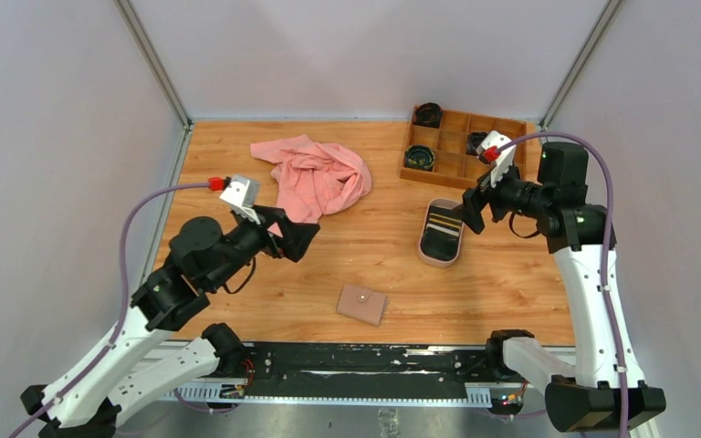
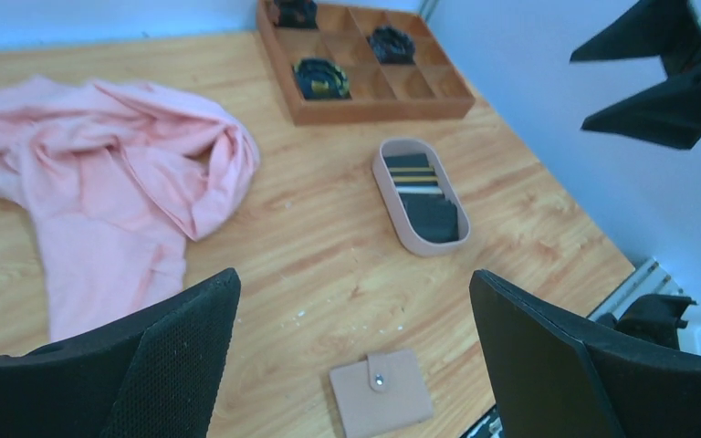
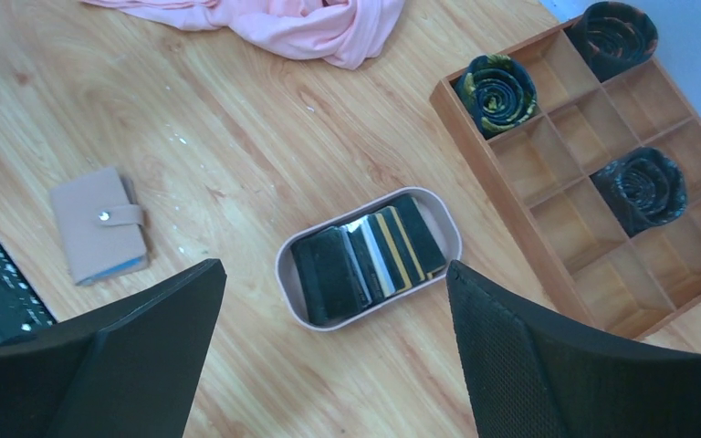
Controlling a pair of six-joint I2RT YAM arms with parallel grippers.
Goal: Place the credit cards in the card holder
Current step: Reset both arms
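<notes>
The credit cards [image 3: 370, 255] lie overlapping in the oval tray [image 3: 280, 271] (mostly black, one with yellow stripes), beside the wooden box [image 3: 548, 164]. The card holder [image 1: 362, 304] lies snapped closed on the table [image 1: 511, 283], near its front edge. The left gripper [image 1: 299, 239] and right gripper [image 1: 468, 212] hang empty, fingers spread wide.

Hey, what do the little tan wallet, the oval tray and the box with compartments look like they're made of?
The card holder: likely leather or faux leather, matte tan, soft strap with a shiny snap stud. The oval tray: probably moulded plastic or silicone, smooth uniform pinkish-beige, rounded rim. The compartment box: wood, visible grain, thin dividers, unpainted.
</notes>
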